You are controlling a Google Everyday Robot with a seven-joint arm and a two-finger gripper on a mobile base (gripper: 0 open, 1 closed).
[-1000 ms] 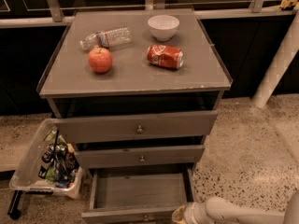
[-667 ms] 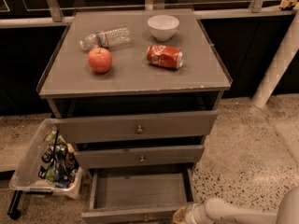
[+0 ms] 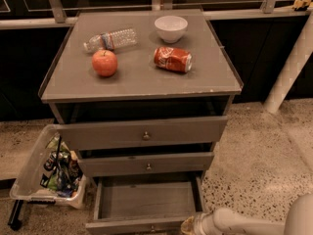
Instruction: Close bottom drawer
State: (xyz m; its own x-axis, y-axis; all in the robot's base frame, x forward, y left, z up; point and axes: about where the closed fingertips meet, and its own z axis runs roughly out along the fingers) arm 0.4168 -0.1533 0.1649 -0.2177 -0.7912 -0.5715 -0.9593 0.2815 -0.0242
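The bottom drawer (image 3: 146, 199) was pulled far out at the foot of the cabinet, and its inside looked bare, so the job was not done yet. The claw (image 3: 188, 225) was low down by the front right corner of that drawer, touching its front or very near it. I could not tell if the claw was apart or together. What was left, I think, was to push the front back until the drawer went all the way in. An apple (image 3: 104, 62) and a can (image 3: 172, 58) lay on the tabletop (image 3: 142, 80).

Single camera, high front, facing down; gripper (image 3: 188, 225) bottom edge.
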